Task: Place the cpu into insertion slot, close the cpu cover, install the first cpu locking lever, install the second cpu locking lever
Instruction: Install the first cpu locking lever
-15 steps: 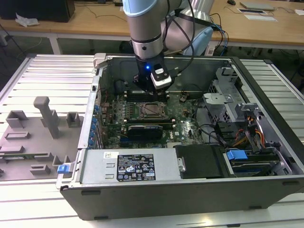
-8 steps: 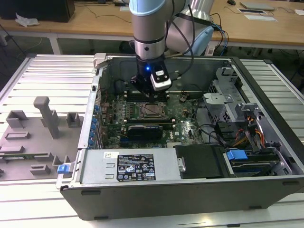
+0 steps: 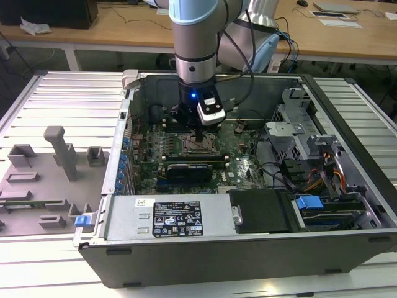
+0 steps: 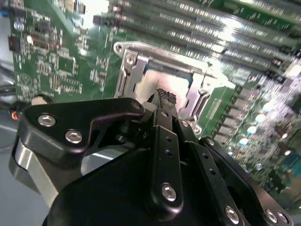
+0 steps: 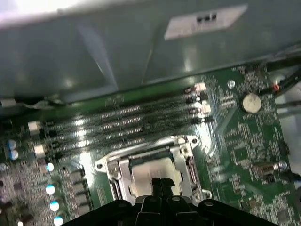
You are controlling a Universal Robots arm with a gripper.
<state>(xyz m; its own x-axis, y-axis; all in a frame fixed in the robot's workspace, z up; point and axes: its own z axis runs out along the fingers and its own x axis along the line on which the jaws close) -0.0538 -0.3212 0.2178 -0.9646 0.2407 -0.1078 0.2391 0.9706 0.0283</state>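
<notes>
Exterior view, going from its left: grey fixture tray [image 3: 43, 180] with upright blocks lies well apart from the gripper, out on the ribbed metal table [image 3: 68, 99]. Next is the open computer case [image 3: 248, 248], lying flat, green motherboard [image 3: 242, 152] inside. The arm [image 3: 195, 43] comes straight down into the case. Gripper [image 3: 197, 138] sits right over the insertion slot [image 3: 200, 146], tips at or just above it; contact cannot be told. A long black card [image 3: 195, 169] lies just beside the slot, on the near side from the gripper. On the exterior view's right of the gripper: drive cage [image 3: 291, 136], cable bundle [image 3: 322, 171], blue clip [image 3: 308, 202], all apart from it.

Second wrist view: gripper [image 4: 163, 96] fingers look pressed together, black tips meeting with no gap, nothing visibly pinched between them. Right under the tips is the cpu [image 4: 162, 84], pale metal top, seated flat in the insertion slot [image 4: 124, 77]. The cpu cover [image 4: 200, 96] is a metal frame around the chip and appears down; whether it is fully latched cannot be told.

First wrist view: gripper [image 5: 161, 184] tips together, directly over the cpu [image 5: 153, 170] in the insertion slot [image 5: 113, 169]. Cover frame [image 5: 190, 167] surrounds the chip. Memory slots [image 5: 122, 122] run in rows just beyond the socket from the gripper. Coin battery [image 5: 251, 101] sits well off to the side.
</notes>
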